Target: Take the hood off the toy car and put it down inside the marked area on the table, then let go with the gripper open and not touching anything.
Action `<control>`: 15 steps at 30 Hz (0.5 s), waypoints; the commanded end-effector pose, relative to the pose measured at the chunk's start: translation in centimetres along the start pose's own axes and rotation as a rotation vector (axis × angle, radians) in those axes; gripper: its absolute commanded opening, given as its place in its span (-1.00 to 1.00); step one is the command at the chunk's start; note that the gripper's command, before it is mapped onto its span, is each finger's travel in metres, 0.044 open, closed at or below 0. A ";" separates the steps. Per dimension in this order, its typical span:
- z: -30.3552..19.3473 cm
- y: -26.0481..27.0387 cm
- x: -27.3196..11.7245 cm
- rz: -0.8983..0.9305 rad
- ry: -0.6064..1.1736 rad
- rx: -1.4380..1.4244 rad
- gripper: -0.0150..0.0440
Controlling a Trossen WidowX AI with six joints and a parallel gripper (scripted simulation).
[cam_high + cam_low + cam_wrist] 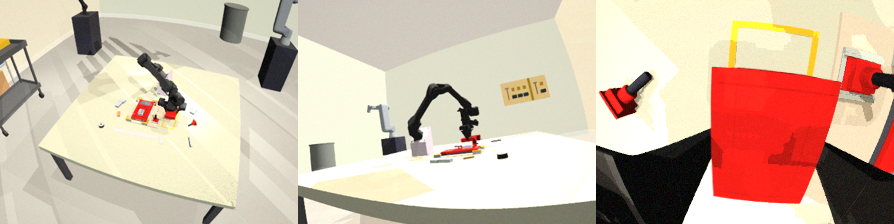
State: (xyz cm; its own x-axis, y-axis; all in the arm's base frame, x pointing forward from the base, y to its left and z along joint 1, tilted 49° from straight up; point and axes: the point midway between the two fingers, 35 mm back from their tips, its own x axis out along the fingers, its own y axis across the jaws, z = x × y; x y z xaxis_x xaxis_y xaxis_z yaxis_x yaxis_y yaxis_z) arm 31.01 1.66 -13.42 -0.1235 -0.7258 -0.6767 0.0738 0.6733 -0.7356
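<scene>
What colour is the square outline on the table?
Yellow; the marked area shows best in the wrist view, beyond the red hood.

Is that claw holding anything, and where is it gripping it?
Yes: the claw holds the red hood, pinched by its two opposite side edges.

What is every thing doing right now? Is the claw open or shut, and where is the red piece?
gripper: shut on the red hood, held above the table
red hood: off the car, gripped, partly over the yellow outline, not yet set down
toy car: on its board, hood removed
yellow marked area: nothing resting in it yet
red-headed tool: lying on the table, untouched
</scene>
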 end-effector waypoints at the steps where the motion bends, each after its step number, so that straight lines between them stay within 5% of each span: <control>1: -0.2 -0.1 0.4 -0.005 0.002 -0.008 -0.49; 15: -0.3 -0.2 1.5 -0.006 0.002 -0.008 -0.49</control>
State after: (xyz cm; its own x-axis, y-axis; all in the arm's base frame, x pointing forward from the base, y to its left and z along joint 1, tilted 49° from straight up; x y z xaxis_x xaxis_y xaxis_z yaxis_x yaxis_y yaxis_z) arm 30.78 0.79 -14.16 -0.1237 -0.7267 -0.6757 0.0739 0.6723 -0.7366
